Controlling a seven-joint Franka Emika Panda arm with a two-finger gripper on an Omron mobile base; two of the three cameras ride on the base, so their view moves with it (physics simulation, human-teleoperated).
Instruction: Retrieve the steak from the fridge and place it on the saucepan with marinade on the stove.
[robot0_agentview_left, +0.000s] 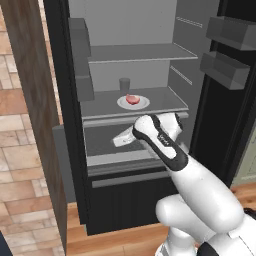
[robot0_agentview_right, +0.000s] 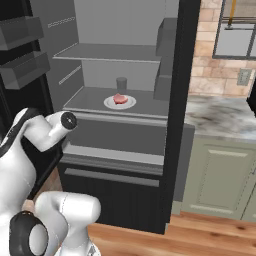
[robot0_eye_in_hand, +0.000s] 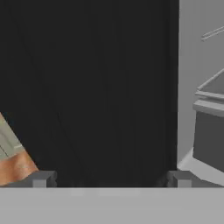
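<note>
**Steak on its plate, end effector wide and empty**

I see one steak (robot0_agentview_left: 132, 99) on one round white plate (robot0_agentview_left: 141, 104) on the fridge (robot0_agentview_right: 176, 100) middle shelf, with one grey cup (robot0_agentview_left: 124, 84) just behind it. My end effector (robot0_eye_in_hand: 109, 178) is spread fully wide (fingertips (robot0_eye_in_hand: 40, 179) far apart), holding nothing, facing a black panel beside the grey interior, well apart from the steak.
</note>
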